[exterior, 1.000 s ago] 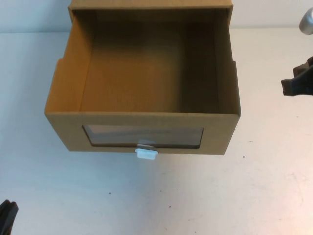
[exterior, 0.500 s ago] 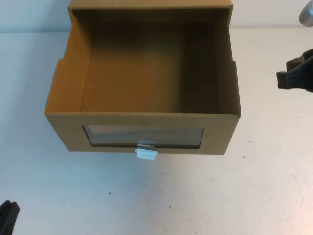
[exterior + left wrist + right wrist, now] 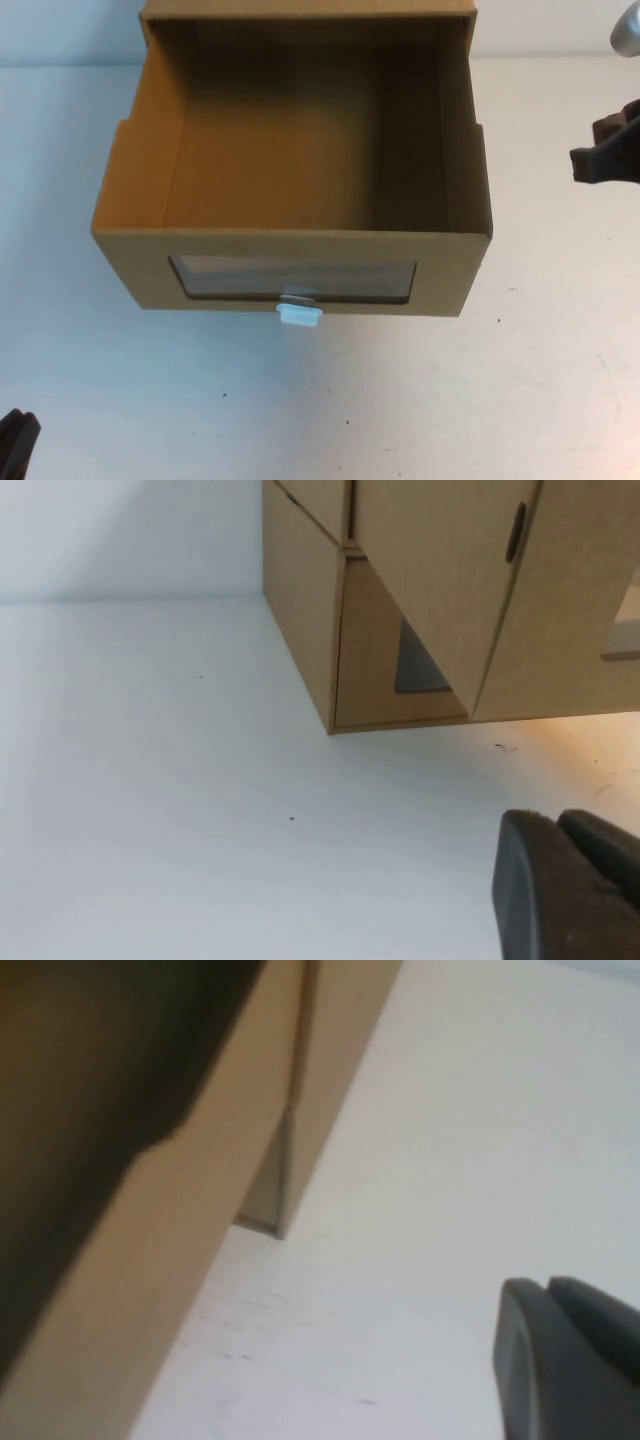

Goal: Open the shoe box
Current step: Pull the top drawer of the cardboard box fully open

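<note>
Shoe box (image 3: 130, 190) is sitting open; right gripper (image 3: 585, 165), closed empty, is merely drifting at right edge; left gripper (image 3: 14, 442) idling closed, near-left corner.

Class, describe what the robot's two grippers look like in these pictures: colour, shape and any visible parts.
The left gripper, at the near left corner of the table, has matt dark grey fingers, blocky with rounded tips. The right gripper, at the right edge beside the shoe box, is black and angular; a shiny silver rounded part shows beyond it. No cables or markings are visible.
</note>
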`<state>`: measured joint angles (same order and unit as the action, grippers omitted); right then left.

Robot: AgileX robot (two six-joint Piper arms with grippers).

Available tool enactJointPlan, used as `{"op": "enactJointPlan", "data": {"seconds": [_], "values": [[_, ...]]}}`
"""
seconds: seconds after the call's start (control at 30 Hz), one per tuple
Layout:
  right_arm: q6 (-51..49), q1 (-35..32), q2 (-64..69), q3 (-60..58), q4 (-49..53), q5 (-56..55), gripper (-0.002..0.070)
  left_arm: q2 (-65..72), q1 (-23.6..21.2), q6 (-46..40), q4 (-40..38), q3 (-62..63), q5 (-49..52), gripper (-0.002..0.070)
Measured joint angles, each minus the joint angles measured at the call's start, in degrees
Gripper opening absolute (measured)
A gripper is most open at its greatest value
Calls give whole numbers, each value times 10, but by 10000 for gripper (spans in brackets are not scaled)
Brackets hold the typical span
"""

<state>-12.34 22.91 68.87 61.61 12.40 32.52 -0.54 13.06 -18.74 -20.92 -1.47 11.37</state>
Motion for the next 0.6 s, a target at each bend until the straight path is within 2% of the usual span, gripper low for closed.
{"op": "enactJointPlan", "data": {"seconds": [0.17, 0.27, 0.6], "values": [[0, -6, 0, -5, 47, -3, -13, 0, 0, 1, 0, 0, 0, -4], [0, -36, -19, -43, 54, -38, -13, 0, 0, 1, 0, 0, 1, -4], [0, -205, -238, -356, 31, -271, -13, 0, 0, 1, 0, -1, 3, -4]]}}
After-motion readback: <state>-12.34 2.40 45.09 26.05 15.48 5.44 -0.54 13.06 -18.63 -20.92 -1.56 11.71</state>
